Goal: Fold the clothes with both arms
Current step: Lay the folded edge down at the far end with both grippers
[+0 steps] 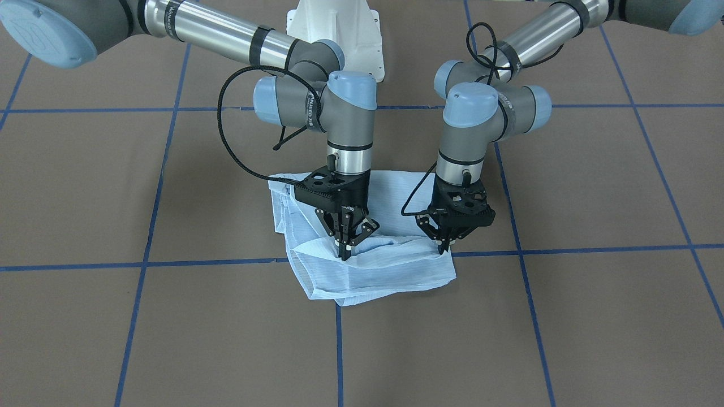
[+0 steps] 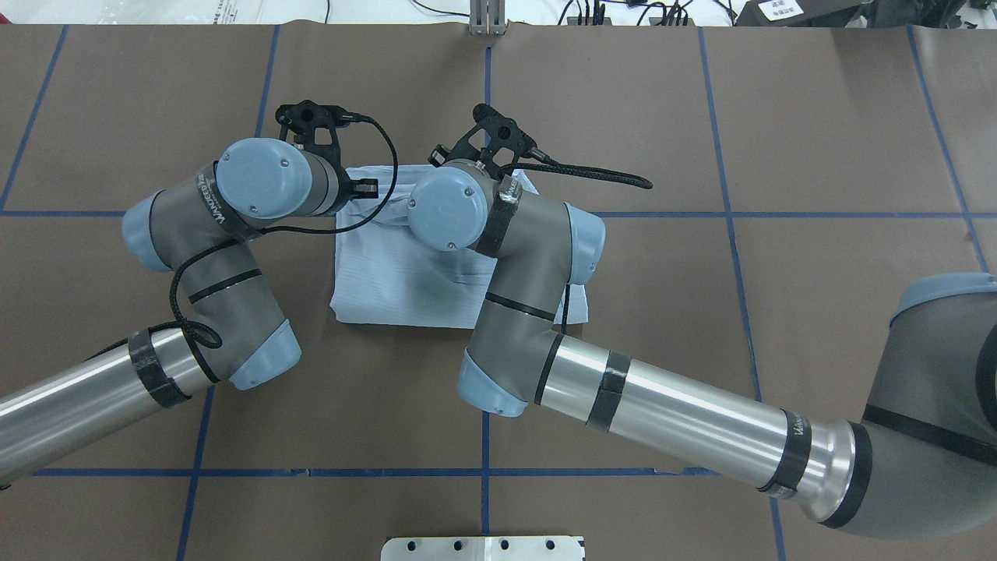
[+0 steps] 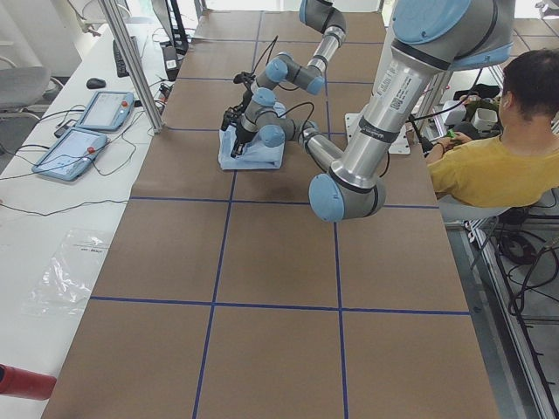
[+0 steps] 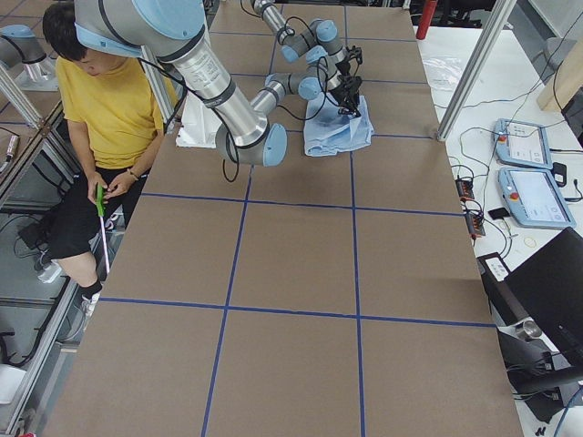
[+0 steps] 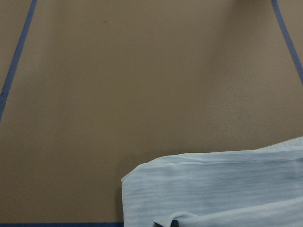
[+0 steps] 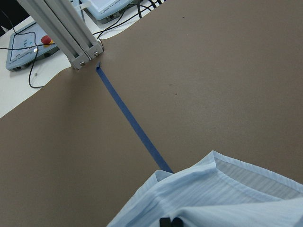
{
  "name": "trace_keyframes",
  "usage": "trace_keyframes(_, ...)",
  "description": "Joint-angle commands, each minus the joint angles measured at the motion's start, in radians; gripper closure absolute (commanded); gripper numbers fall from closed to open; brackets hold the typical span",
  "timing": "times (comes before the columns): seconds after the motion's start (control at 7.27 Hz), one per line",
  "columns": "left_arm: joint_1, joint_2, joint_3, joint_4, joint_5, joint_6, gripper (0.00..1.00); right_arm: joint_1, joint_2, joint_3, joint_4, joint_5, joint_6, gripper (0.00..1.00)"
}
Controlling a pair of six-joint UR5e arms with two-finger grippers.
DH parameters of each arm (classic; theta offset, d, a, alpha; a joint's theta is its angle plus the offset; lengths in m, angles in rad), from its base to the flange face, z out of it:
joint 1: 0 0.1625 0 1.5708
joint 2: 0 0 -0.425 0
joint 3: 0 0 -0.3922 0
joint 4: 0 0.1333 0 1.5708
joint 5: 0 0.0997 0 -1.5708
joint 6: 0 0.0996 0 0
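The light-blue pinstriped shirt (image 1: 384, 265) lies as a folded bundle on the brown table near the middle; it also shows in the overhead view (image 2: 397, 280). My right gripper (image 1: 344, 253) points down and is pinched shut on a raised fold at the shirt's front edge. My left gripper (image 1: 443, 246) points down, shut on the same edge about a hand's width away. In the overhead view both wrists hide the fingers. The wrist views show the shirt's front edge (image 5: 222, 189) (image 6: 222, 194) right below each camera.
The white pedestal base (image 1: 339, 28) stands behind the shirt. Blue tape lines (image 1: 215, 263) cross the table. A metal post (image 6: 61, 28) stands at the far table edge, with teach pendants (image 3: 87, 131) beyond it. A seated person in yellow (image 4: 109, 100) is beside the robot.
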Motion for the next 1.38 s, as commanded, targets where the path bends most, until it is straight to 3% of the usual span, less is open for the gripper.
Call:
trace_keyframes(0.0, -0.04, -0.027, 0.022, -0.011, -0.001, 0.058, 1.0, 0.014, 0.013, -0.027, 0.006, 0.0, -0.004, 1.0)
trace_keyframes(0.28, -0.066, -0.049, 0.057, -0.012, -0.001, 0.092, 1.0, 0.02, 0.016, -0.044, 0.007, 0.0, -0.008, 1.0)
trace_keyframes(0.41, -0.068, -0.103, 0.154, -0.032, -0.001, 0.091, 0.98, 0.026, 0.016, -0.074, 0.068, -0.001, -0.049, 0.7)
trace_keyframes(0.55, -0.074, -0.105, 0.224, -0.146, 0.001, 0.095, 0.01, 0.043, 0.017, -0.098, 0.084, 0.006, -0.153, 0.01)
trace_keyframes(0.83, -0.106, -0.099, 0.218, -0.2, -0.043, 0.179, 0.0, 0.101, 0.022, -0.089, 0.083, 0.107, -0.209, 0.0)
trace_keyframes(0.96, -0.118, -0.09, 0.212, -0.2, -0.145, 0.183, 0.0, 0.121, 0.014, -0.073, 0.084, 0.137, -0.252, 0.0)
trace_keyframes(1.24, -0.108, -0.081, 0.204, -0.198, -0.149, 0.181, 0.0, 0.143, -0.06, 0.014, 0.086, 0.191, -0.301, 0.0)
